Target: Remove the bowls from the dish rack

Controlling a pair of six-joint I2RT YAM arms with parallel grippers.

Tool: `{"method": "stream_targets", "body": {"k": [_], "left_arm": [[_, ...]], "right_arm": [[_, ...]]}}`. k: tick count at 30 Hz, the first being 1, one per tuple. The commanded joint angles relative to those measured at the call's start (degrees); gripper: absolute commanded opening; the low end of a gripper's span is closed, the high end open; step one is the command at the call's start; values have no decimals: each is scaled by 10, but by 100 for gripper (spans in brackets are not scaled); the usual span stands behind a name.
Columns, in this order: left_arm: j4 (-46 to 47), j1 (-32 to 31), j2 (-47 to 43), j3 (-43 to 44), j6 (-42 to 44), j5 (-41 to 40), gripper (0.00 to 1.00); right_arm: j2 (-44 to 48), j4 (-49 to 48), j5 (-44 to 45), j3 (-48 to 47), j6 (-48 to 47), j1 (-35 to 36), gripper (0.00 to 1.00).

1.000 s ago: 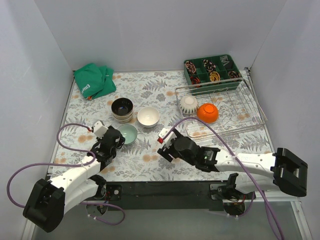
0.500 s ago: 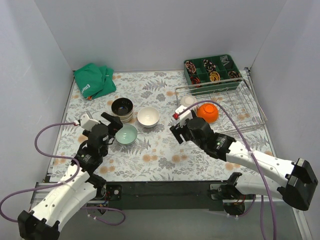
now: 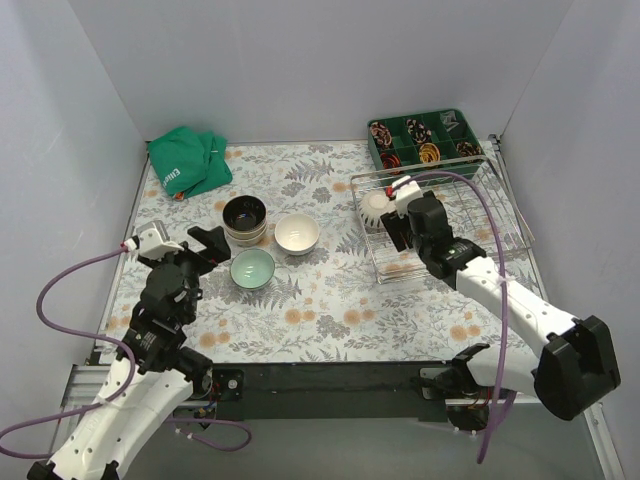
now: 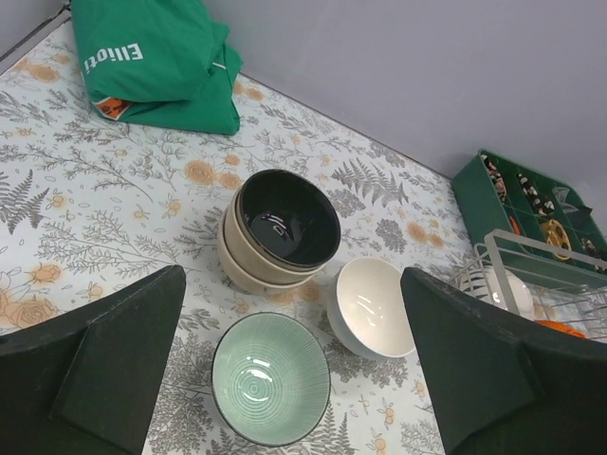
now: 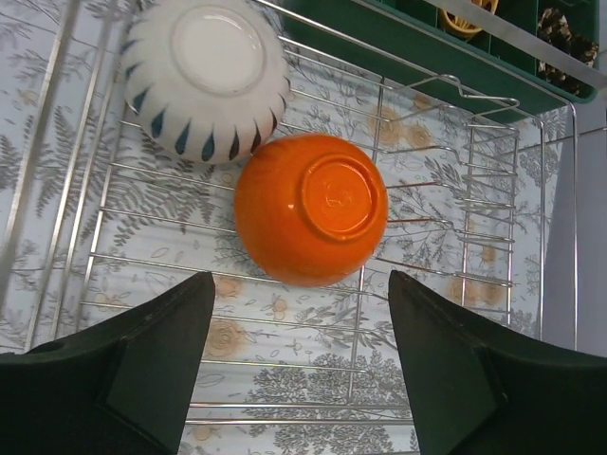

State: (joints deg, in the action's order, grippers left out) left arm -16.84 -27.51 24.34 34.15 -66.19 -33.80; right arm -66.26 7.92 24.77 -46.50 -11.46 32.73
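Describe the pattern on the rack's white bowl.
White bowl: dark blue teardrop marks ringing its side; clearest in right wrist view.

The left arm [image 3: 115, 430] and right arm [image 3: 510, 300] are showing white shells with black joints. A purple cable [image 3: 40, 302] is looping off each one. Black, chunky fingers [image 4: 114, 370] are sticking out at the wrists.

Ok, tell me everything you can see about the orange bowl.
The orange bowl is round, glossy, ceramic-looking, plain orange. It sits upside down, foot ring up, on the wires of the dish rack, its side apparently against the white bowl with dark teardrop marks. The right gripper hangs open above it, fingers either side, not touching.
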Motion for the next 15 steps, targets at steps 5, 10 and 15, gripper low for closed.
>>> {"method": "stream_targets", "body": {"k": [5,10,15], "left_arm": [[1,-1,-5,-25,44,15,98],[-2,0,-15,-28,43,29,98],[-2,-1,-18,-32,47,25,98]], "right_arm": [[-76,-92,-29,-8,-145,-29,82],[-118,-110,-22,-15,-209,-32,84],[-162,-119,-23,-24,-251,-32,84]]}}
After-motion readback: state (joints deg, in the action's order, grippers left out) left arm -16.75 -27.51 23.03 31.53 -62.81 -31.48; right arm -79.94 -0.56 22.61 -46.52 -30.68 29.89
